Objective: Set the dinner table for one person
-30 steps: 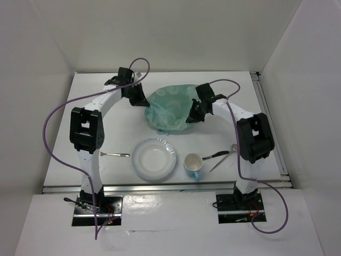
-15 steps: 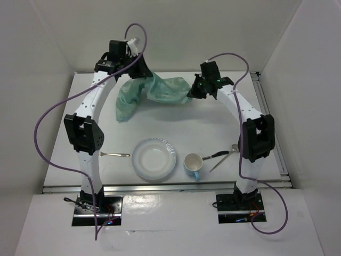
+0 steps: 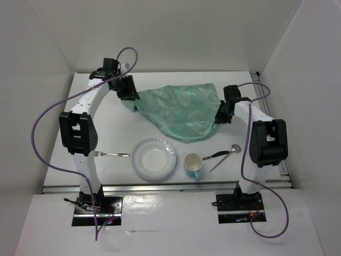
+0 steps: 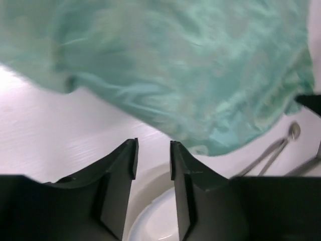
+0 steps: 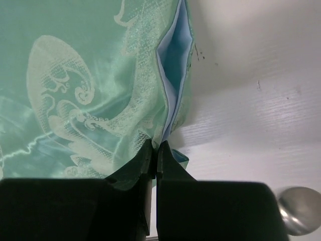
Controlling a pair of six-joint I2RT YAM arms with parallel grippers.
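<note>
The cloth (image 3: 181, 109), bunched in the air half a second ago, now lies spread at upper centre of the surface (image 3: 106, 133) — just above the plate (image 3: 154, 159). The right tool (image 5: 155, 149) pinches its hem; the left tool (image 4: 153, 145) stands slightly apart, empty (apparently released) — placing can likely follow.

White arms (image 3: 88, 101), black joints (image 3: 74, 133) (purple cables (image 3: 33, 129)).
</note>
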